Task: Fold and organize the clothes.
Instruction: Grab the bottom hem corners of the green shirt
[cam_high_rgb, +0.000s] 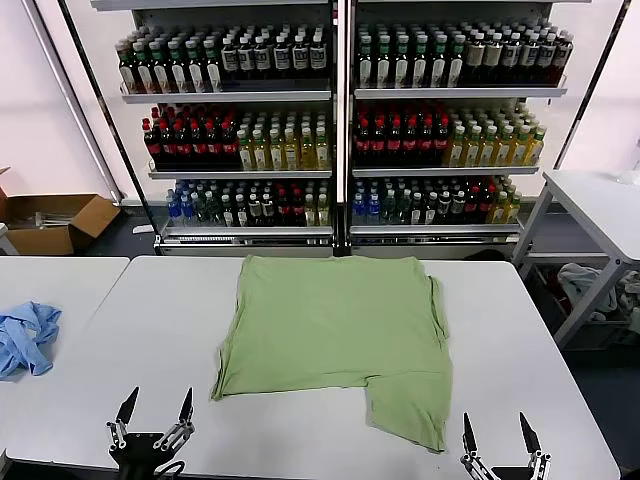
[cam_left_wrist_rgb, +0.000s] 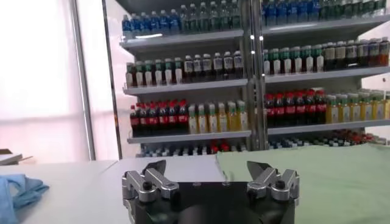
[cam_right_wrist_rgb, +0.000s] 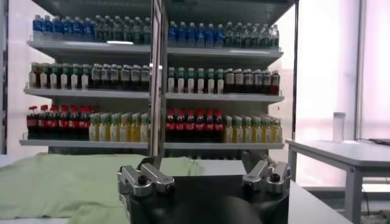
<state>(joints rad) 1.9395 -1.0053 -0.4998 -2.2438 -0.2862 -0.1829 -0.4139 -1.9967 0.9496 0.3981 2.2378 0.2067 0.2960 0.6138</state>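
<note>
The clothes are one light green shirt (cam_high_rgb: 335, 330) spread flat on the white table (cam_high_rgb: 150, 330), with its lower left part cut back in a step. The left wrist view shows the shirt (cam_left_wrist_rgb: 304, 176) ahead, and the right wrist view shows the shirt (cam_right_wrist_rgb: 55, 182) too. My left gripper (cam_high_rgb: 155, 408) stands open at the table's near edge, short of the shirt's left corner, with nothing between its fingers (cam_left_wrist_rgb: 206, 165). My right gripper (cam_high_rgb: 497, 432) stands open at the near right edge, just right of the shirt's lower hem, and holds nothing (cam_right_wrist_rgb: 201, 161).
A crumpled light blue cloth (cam_high_rgb: 25, 335) lies on the neighbouring table at the left (cam_left_wrist_rgb: 18, 189). Shelves of bottles (cam_high_rgb: 340, 130) stand behind the table. A cardboard box (cam_high_rgb: 55, 220) sits on the floor at the back left. Another white table (cam_high_rgb: 600, 205) stands at the right.
</note>
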